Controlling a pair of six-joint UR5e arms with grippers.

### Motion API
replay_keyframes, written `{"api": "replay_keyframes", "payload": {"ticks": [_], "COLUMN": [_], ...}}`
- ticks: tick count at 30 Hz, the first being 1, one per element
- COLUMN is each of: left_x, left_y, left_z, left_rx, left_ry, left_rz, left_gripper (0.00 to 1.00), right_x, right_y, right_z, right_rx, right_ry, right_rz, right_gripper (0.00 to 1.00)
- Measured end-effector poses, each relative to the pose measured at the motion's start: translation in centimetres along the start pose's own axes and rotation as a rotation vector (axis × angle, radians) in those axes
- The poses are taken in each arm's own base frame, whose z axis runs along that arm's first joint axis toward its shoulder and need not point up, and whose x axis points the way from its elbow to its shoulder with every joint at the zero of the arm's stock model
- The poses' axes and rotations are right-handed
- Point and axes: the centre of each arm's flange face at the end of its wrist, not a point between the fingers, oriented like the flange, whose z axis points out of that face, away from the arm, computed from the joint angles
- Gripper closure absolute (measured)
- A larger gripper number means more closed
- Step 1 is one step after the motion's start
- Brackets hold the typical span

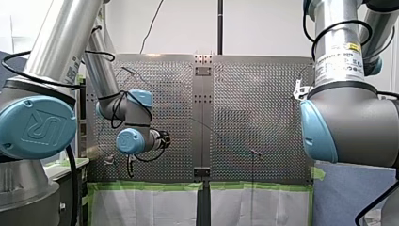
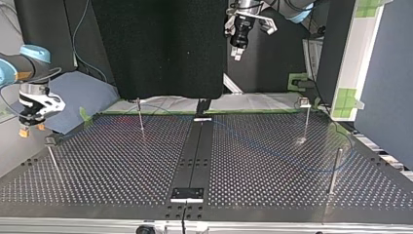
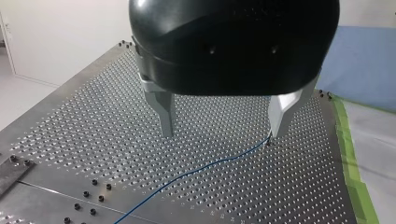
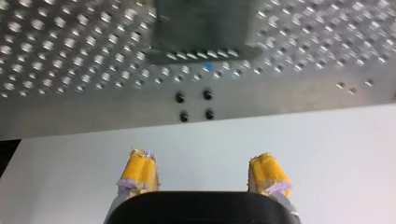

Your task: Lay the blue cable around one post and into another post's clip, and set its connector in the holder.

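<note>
**While the cable lies flat, the left claw hangs open above it**

Since my left claw (image 3: 222, 134) has its two metal fingers (image 3: 164, 114) spread wide with nothing between them, the coming move turns on what lies beneath it. That is the blue cable (image 3: 201, 170), flat on the table (image 3: 70, 140). Seen along the claw, the cable begins just under one fingertip. From there it runs away as a long, gently bending line, slantwise to the line between the fingers. I judge that the wrist needs a turn as well as a drop before any pinch.

From across the table, this arm comes in from above with the claw pointing down, well clear of the table. The cable sweeps through the half below it, near a post with a clip (image 2: 306, 122) and a plain post (image 2: 334, 170). I cannot pick out the connector.

My right claw (image 4: 203, 175) has its yellow pads (image 4: 137, 170) apart and holds nothing. It hangs past the table's edge, well apart from the cable, so the left arm is the nearer one.
</note>
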Motion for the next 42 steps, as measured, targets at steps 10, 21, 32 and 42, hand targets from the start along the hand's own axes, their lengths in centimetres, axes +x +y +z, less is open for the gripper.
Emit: {"api": "replay_keyframes", "payload": {"ticks": [10,21,32,42], "left_x": [0.0,0.0,-0.6,-1.1], "left_y": [0.0,0.3,0.9,1.6], "left_z": [0.0,0.0,0.5,0.8], "left_rx": [0.004,-0.025,-0.111,-0.192], "left_ry": [0.003,0.000,-0.042,-0.065], "left_rz": [0.000,0.001,0.049,0.101], "left_gripper": [0.00,0.00,0.00,0.00], "right_x": [1.8,3.2,-0.7,-4.5], "right_y": [-3.1,-8.9,-13.2,-17.2], "right_z": [-2.6,-7.2,-12.6,-16.9], "right_rx": [-0.001,0.054,0.099,0.185], "right_ry": [0.075,0.124,-0.019,-0.087], "right_rz": [0.003,-0.061,-0.098,-0.121], "right_gripper": [0.01,0.01,0.01,0.01]}}
